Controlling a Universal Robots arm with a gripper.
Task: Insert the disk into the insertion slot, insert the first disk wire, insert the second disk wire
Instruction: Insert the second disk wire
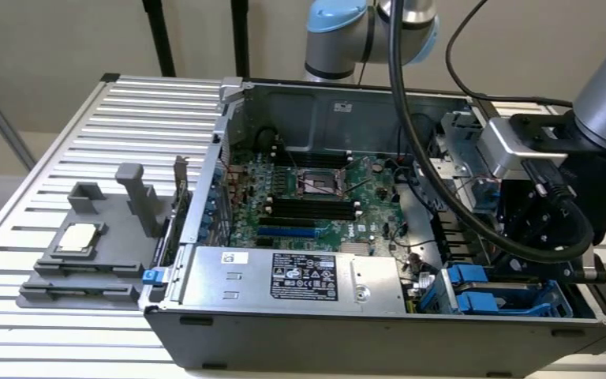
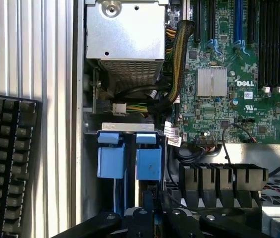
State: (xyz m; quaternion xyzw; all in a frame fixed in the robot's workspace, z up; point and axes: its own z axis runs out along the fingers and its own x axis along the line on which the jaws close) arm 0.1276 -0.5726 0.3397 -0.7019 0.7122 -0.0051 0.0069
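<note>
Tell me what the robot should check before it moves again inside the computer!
1. Gripper is shut: ok.
2. Gripper hangs over the blue drive tabs in the computer case: ok.
3. Something held in the gripper: cannot tell.
4. Disk sits fully in the insertion slot: cannot tell.
5. Yellow cable bundle lies away from the tabs: ok.
6. Power-supply box is out of the arm's way: ok.
</note>
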